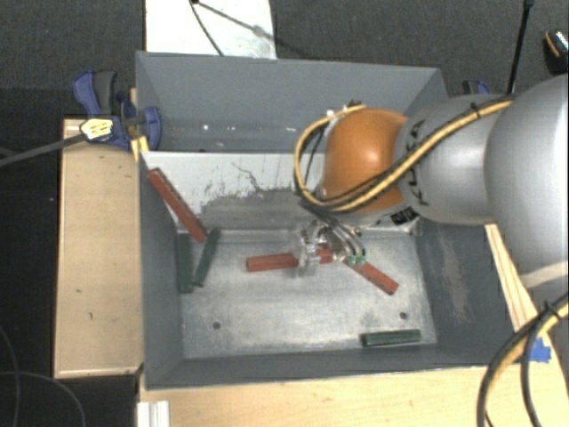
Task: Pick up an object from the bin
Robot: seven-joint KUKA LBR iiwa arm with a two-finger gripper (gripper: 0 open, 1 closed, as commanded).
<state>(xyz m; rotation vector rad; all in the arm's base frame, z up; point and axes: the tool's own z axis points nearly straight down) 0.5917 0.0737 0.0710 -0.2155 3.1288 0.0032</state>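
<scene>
My gripper is low in the middle of the bin, right at the bin floor. Its fingertips sit at the right end of a short red-brown stick lying flat and pointing left. Just to the gripper's right, a second red-brown stick runs diagonally down to the right, its upper end under the fingers. I cannot make out whether either stick is between the fingers.
A long red-brown stick leans along the left wall. Two dark green sticks stand against the left side. Another dark green stick lies flat near the front right corner. The arm with its orange cover hangs over the back right.
</scene>
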